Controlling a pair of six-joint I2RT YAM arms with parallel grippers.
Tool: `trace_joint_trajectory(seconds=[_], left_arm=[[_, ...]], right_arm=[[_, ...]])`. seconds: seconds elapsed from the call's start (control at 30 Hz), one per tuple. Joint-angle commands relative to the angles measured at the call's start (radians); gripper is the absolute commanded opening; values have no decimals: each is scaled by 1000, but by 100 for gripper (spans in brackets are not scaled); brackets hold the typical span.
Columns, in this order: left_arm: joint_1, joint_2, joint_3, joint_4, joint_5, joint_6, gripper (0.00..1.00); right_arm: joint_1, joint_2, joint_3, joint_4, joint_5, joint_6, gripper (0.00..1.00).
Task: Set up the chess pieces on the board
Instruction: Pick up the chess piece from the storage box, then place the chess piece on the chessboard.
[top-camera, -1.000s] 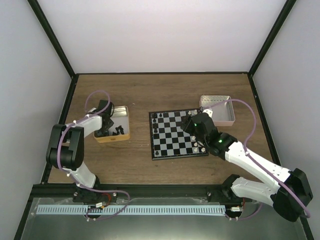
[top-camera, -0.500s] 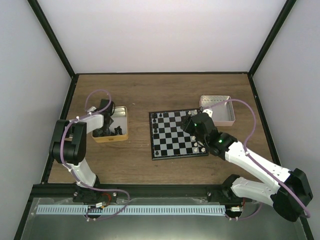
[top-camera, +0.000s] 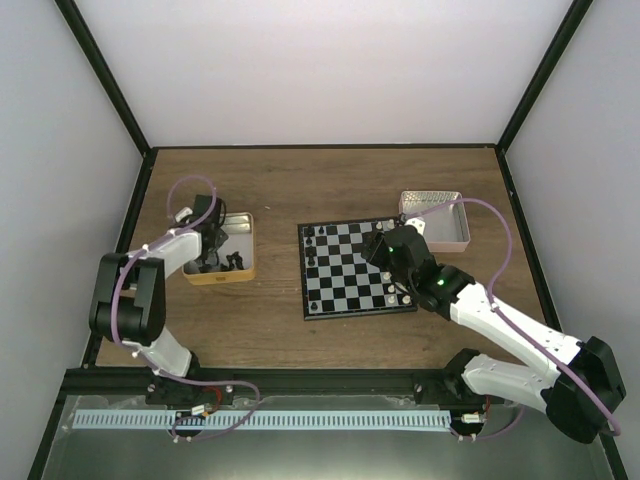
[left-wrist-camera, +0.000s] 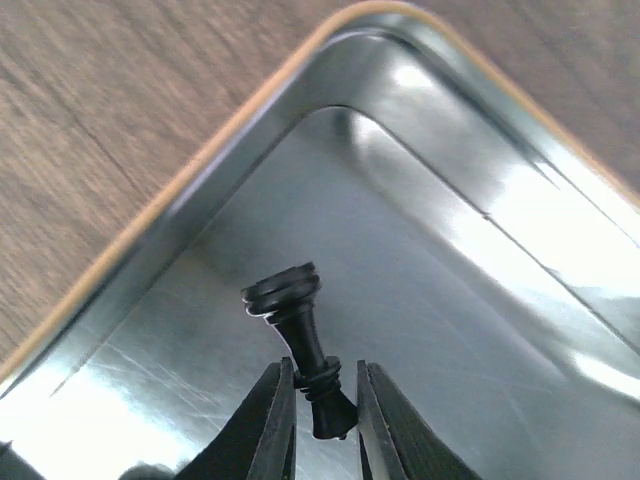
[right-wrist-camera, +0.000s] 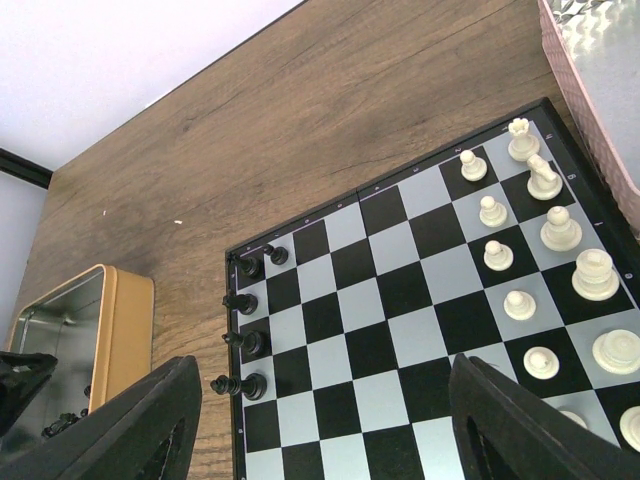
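Narrowing over the past second, the left gripper (left-wrist-camera: 325, 372) is now pinching a black chess piece (left-wrist-camera: 300, 325) by its neck inside the gold tin (top-camera: 225, 277), while its arm has shifted only slightly. We are seeing the piece leaning, its round base pointing toward 11 o'clock in the wrist view and its head tucked between the two fingers (left-wrist-camera: 275, 420). Whether it is lifting off the tin's floor we cannot tell. More black pieces (top-camera: 228, 262) are lying loose at the tin's 6 o'clock end in the overhead view. The tin is sitting on the table (top-camera: 300, 180) at 9 o'clock from the board (top-camera: 345, 270), well apart from it.

Over the board's 3 o'clock side, the right gripper (right-wrist-camera: 322, 400) is hovering where it was a second ago, its fingers spread wide with nothing between them. A few black pieces (right-wrist-camera: 245, 342) are standing along the board's 9 o'clock edge, and white pieces (right-wrist-camera: 545, 230) are lining up in two columns along its 3 o'clock edge. A silver tin (top-camera: 432, 205) with pinkish walls is resting just beyond the board's 2 o'clock corner.
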Motion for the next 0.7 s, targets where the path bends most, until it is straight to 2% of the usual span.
trace_joint_trajectory(seconds=[0.0,0.17,0.3,0.5,0.67], left_arm=[[6,-67,-10,-3,145,36,12],[2,-129,-1,-22,442,134,14],[-19,-197,3,-62,606,235,14],[-73,-308,-2,-69,763,287,15],[-233,-339,22,-19,804,366,15]], right_arm=[[-7,-12,5,10,-1,0,69],[-7,-16,0,23,-22,-10,70],[-8,1,-2,96,-125,-59,70],[-44,83,46,192,-383,-98,70],[-120,164,96,246,-662,-95,71]])
